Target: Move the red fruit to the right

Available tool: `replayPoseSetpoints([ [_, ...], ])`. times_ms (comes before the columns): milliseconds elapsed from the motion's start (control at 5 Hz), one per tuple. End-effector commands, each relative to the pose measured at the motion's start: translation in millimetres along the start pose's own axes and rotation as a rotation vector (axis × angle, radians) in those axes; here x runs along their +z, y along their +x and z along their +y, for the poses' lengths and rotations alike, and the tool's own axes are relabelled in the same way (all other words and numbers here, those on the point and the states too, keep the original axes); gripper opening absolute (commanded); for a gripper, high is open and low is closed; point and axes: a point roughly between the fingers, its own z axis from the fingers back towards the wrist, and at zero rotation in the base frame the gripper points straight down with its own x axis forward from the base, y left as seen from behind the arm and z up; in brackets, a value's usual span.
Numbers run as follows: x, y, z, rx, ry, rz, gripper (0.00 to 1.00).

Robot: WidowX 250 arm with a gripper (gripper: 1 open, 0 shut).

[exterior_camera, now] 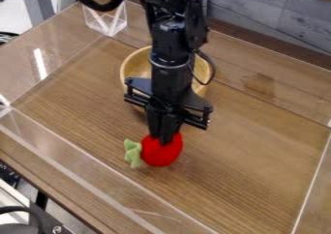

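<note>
Taking up most of the space is the wooden table (253, 146), brown, with light lines running across it. Next in size comes the black robot arm (165, 54), reaching down over the middle from the far side. Behind its lower part sits the wooden bowl (128, 66), partly hidden by the arm. Smallest of these is the red fruit (162, 152), in front of the bowl and apart from it, its green leafy top (132, 153) pointing toward the left of the view.

At the fruit's upper side is the gripper (165, 138), its jaws drawn in to their narrowest. The tips seem to meet the fruit, but whether they pinch it or merely press against it I cannot tell.

The step in hand looks like the contact that is bringing the fruit toward the front of the table. Next, the arm should carry or push the fruit right, keeping that contact steady so it doesn't roll away.
</note>
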Motion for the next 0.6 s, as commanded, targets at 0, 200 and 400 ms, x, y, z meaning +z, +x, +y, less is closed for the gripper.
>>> replayPoseSetpoints([
  [0,25.9,7.0,-5.4,-0.018,-0.014,-0.075,0.0],
  [200,48.6,9.1,-18.6,-0.048,-0.028,-0.136,0.0],
  [400,58.9,13.8,-38.6,-0.077,-0.04,-0.17,0.0],
])
